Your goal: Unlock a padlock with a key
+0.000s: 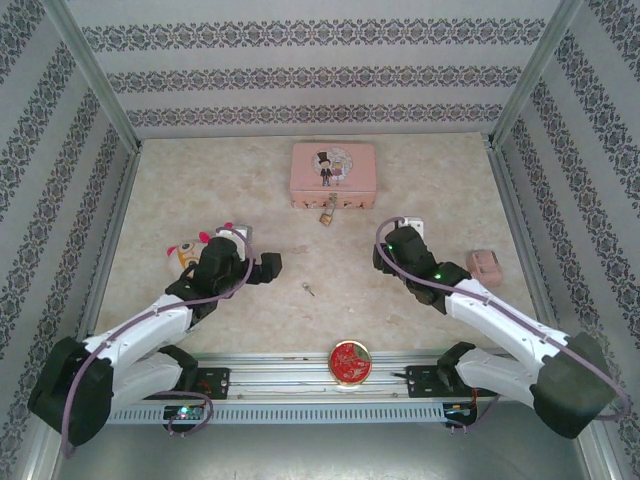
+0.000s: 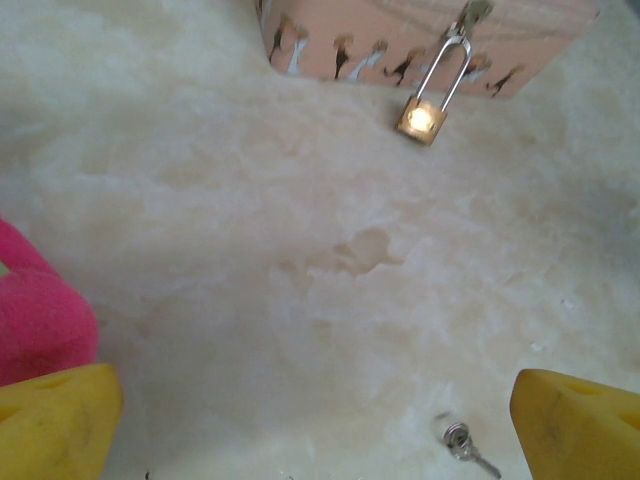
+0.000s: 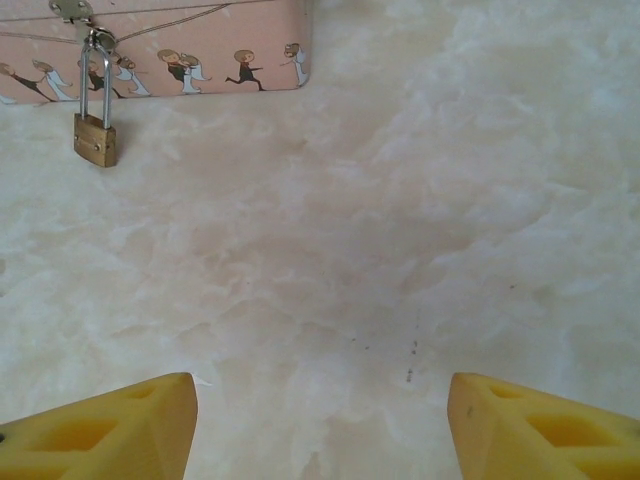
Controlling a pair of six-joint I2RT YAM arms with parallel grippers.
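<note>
Left wrist: key [image 2: 462,440], short of the padlock [image 2: 421,119], is flanked by the spread, empty left gripper [image 2: 318,425]; possibly flicked away if clipped.

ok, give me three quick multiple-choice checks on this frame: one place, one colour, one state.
1. Padlock body colour? A silver; B brass-gold; C red.
2. Where is the key? A in the padlock; B loose on the table between the arms; C on the pink box lid.
3. Padlock state? A shackle shut, hanging from the pink box hasp; B shackle swung open; C lying flat, off the box.
Answers: 1 B, the body gleams gold in both wrist views; 2 B, it lies alone on bare table; 3 A, both shackle legs enter the body under the hasp.
</note>
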